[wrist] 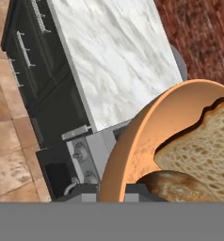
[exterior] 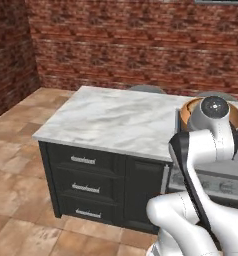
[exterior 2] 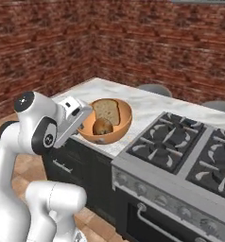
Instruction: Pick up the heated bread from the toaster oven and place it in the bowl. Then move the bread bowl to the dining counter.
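Bread: I saw the small golden-brown roll point(exterior 2: 102, 126) lying low inside the bowl, near its near wall; in the hand view the roll point(wrist: 177, 187) sat at the bottom of the bowl's hollow.
Bowl contents: beside the roll, a slice of bread point(exterior 2: 107, 110) leaned against the far inner wall, touching the roll; up close the slice point(wrist: 203, 146) showed a pale, porous crumb and a dark crust edge.
Bowl: the orange-brown bowl point(exterior 2: 121, 128) was held up over the near edge of the marble top, just left of the stove. From the left base view I could make out only its rim point(exterior: 234, 114) behind the arm's wrist.
Fingers: the gripper point(exterior 2: 82, 124) met the bowl at its left rim. I could not see the fingertips themselves, but the fingers were nearly pressed together, pinching the bowl's thin wall point(wrist: 128, 155).
Dining counter: the white, grey-veined dining counter point(exterior: 111, 120) stretched left of the bowl over dark cabinets with silver-handled drawers point(exterior: 83, 160).
Stove: a grey stove point(exterior 2: 180, 142) with black grates stood just right of the bowl.
Surroundings: a red brick wall point(exterior: 131, 40) ran behind, with tan floor tiles point(exterior: 16, 145) below.
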{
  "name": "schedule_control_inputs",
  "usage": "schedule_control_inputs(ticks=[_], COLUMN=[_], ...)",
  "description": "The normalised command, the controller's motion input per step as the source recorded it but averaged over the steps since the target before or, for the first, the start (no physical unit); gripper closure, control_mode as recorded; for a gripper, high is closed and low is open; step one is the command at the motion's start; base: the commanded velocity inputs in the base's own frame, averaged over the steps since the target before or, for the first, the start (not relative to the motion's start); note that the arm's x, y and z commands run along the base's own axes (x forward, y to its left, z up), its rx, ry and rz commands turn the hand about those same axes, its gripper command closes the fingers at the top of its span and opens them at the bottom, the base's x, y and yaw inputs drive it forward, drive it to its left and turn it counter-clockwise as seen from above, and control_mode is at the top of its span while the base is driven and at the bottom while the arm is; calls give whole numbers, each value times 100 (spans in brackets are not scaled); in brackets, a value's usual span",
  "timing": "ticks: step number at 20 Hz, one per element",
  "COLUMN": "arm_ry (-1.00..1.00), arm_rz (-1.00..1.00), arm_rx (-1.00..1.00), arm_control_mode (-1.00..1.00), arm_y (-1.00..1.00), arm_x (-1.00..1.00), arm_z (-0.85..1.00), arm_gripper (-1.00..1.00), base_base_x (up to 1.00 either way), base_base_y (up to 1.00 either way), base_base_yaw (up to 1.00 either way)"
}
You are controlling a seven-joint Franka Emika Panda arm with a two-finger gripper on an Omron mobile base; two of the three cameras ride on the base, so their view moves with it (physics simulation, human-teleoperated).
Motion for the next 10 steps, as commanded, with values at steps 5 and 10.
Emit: schedule_control_inputs(ticks=[5, 10], arm_ry=[0, 0], arm_rz=[0, 0], arm_rx=[0, 0], arm_control_mode=[100, 100], arm_y=[0, 0], arm_x=[0, 0], arm_z=[0, 0], arm_gripper=[100, 100], base_base_x=[100, 77], base_base_y=[100, 99], base_base_yaw=[-14, -45])
